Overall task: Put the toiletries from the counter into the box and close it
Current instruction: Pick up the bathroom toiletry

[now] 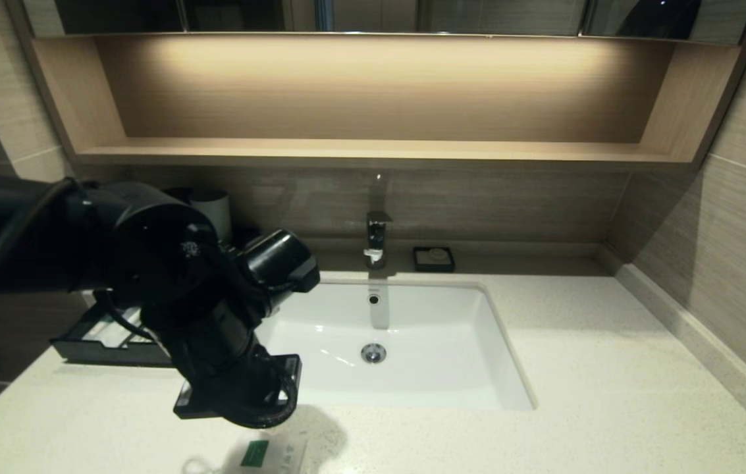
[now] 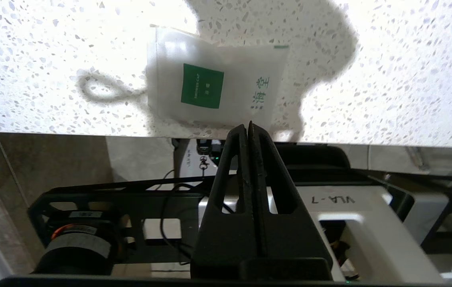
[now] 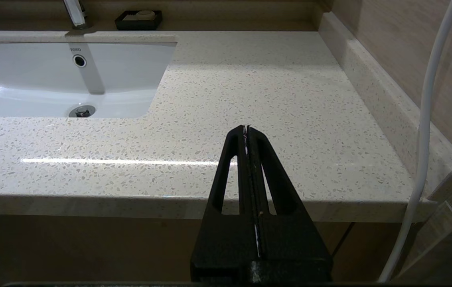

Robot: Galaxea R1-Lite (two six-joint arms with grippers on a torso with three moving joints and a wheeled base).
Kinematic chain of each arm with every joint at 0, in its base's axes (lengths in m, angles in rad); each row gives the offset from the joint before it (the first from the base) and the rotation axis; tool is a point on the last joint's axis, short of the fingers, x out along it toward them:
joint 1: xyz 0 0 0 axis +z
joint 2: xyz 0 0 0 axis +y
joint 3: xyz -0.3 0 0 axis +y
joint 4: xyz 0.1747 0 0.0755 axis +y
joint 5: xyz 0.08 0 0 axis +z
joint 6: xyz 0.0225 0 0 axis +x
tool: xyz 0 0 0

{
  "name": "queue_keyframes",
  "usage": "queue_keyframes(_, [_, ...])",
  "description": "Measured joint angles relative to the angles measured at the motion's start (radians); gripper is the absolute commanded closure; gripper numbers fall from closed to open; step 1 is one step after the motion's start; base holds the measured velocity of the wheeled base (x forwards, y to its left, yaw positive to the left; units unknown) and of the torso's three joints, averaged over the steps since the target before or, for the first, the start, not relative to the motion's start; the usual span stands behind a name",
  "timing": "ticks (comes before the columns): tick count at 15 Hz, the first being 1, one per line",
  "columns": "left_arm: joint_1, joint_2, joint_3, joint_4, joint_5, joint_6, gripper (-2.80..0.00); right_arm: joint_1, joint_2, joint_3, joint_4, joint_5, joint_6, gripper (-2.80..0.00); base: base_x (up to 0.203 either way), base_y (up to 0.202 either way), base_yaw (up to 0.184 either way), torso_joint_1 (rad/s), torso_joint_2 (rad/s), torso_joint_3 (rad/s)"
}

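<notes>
We find the sachet (image 2: 216,85) flat on the desk (image 1: 544,368) at its front edge, just off the left gripper (image 2: 249,125) at twelve o'clock in the wrist view, long axis crosswise. Jaws pressed together, empty. Right gripper (image 3: 246,128) parked well apart, jaws together, empty.

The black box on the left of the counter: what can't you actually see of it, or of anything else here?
- Box: head view, mostly hidden by the left arm; contents unclear.
- White sachet: head view, cut off by the bottom edge; shown whole in the left wrist view.
- Grey cup: half behind the arm.
- Sachet's print: too small to read in the head view; legible in the left wrist view.
</notes>
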Motion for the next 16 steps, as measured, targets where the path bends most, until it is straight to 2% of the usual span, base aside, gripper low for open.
queue_keyframes(8, [0.000, 0.046, -0.020, -0.041, 0.007, -0.260, 0.00, 0.000, 0.000, 0.000, 0.000, 0.000, 0.000, 0.00, 0.000, 0.000, 0.000, 0.000, 0.00, 0.000])
queue_keyframes(13, [0.000, 0.067, -0.045, -0.045, 0.007, -0.341, 0.00, 0.000, 0.000, 0.000, 0.000, 0.000, 0.000, 0.00, 0.000, 0.000, 0.000, 0.000, 0.00, 0.000])
queue_keyframes(16, [0.000, 0.076, -0.057, -0.045, 0.007, -0.356, 0.00, 0.000, 0.000, 0.000, 0.000, 0.000, 0.000, 0.00, 0.000, 0.000, 0.000, 0.000, 0.00, 0.000])
